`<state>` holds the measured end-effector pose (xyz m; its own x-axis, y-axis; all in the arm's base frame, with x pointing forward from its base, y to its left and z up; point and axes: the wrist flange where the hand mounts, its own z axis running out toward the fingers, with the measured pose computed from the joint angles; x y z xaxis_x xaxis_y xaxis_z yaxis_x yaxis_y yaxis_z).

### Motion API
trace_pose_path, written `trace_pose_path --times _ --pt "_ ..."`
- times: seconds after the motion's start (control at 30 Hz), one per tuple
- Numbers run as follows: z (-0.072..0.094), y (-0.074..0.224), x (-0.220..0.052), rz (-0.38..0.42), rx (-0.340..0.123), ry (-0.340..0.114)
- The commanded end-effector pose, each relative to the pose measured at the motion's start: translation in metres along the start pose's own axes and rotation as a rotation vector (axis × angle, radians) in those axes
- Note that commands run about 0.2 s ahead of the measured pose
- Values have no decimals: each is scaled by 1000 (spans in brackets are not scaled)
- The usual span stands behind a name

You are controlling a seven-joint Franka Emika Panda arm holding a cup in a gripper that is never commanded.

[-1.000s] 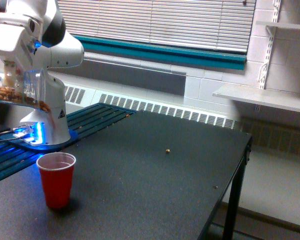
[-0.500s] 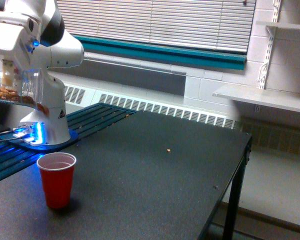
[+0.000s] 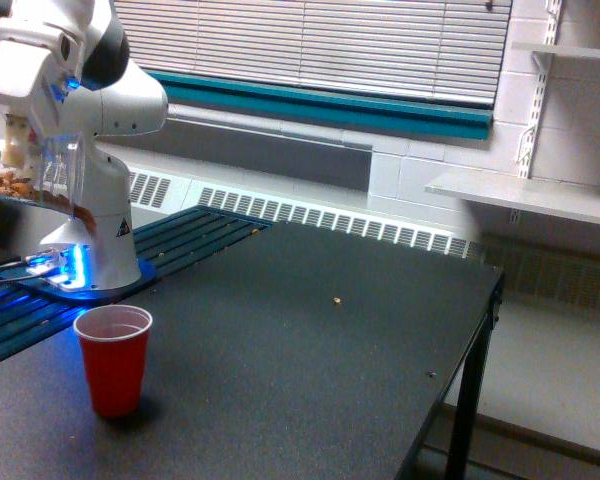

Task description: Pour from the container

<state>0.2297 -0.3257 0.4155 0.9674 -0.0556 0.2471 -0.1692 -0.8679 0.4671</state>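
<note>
The clear plastic container lies tipped nearly on its side at the exterior view's far left, high above the table. Its wide mouth faces right and brown bits show along its lower wall. My gripper comes down from the white hand and is shut on the container. A few brown bits sit at the mouth's lower lip. The red plastic cup stands upright on the black table, below and slightly right of that mouth, well apart from it. I cannot tell what is inside the cup.
The arm's white base with blue lights stands behind the red cup on a slatted blue board. One brown bit lies mid-table. The black table ends at its right edge, with shelves beyond.
The hand and the tipped container have edged slightly left and up. The red cup and the loose bit on the table have stayed put.
</note>
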Motion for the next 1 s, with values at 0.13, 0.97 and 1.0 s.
trace_pose_path --times 0.13,0.97,1.0 --pt "-9 0 14 -50 -17 12" --pt "-16 8 16 -75 -31 15" --pt "-16 8 16 -78 -31 14"
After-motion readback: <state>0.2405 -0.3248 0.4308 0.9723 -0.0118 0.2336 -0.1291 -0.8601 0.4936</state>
